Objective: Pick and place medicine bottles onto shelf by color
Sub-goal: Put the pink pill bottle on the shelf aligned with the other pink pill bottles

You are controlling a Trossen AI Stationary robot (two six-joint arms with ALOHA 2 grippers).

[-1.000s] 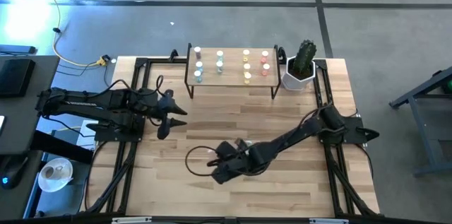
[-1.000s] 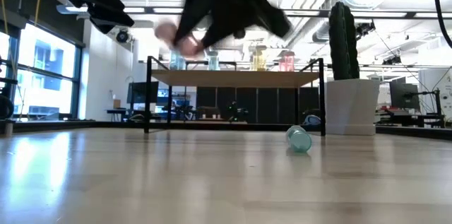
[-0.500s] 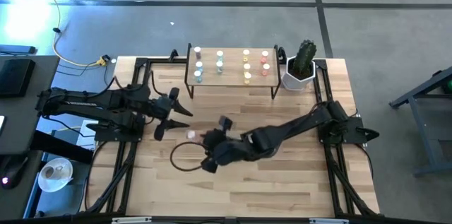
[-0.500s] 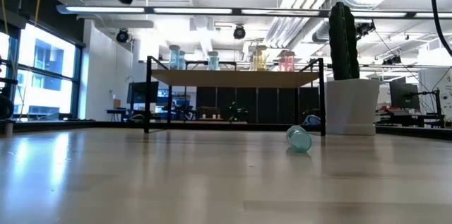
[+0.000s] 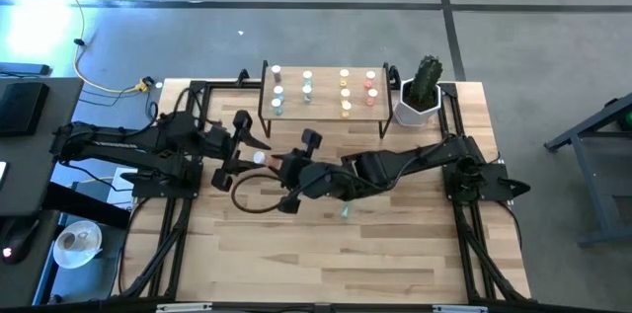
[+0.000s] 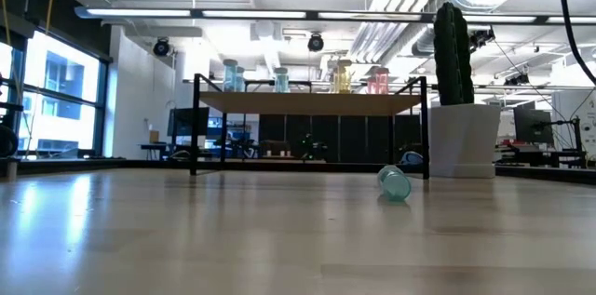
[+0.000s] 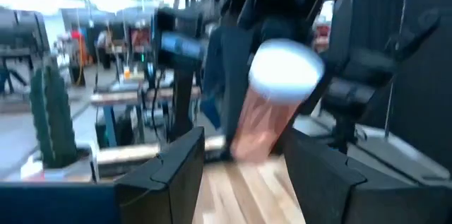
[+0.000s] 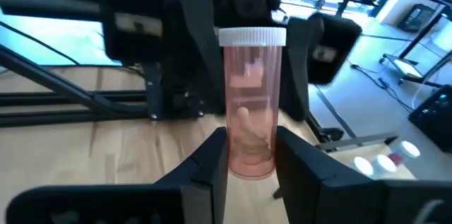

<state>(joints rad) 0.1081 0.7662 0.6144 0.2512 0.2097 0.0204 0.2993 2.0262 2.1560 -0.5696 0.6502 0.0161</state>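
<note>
Pink bottle (image 8: 249, 104) I'm holding: translucent salmon-pink body, white cap. Fingers (image 8: 205, 164) either side black. Shelf (image 5: 326, 116) light wood, black legs; bottles on it (image 5: 307, 89) run blue-ish, teal, yellow, pink w/ pale caps, I think, too small to be sure. Loose bottle (image 6: 394, 183) on table (image 5: 395, 244) pale green. Tabletop blond wood strips. Cactus (image 5: 427, 78) dark green, pot (image 5: 415, 111) white. Arms black.

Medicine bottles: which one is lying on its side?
The small pale green medicine bottle on the wooden tabletop, in front of the white cactus pot. The others, except the pink one I'm holding, stand upright on the low light-wood shelf.
</note>
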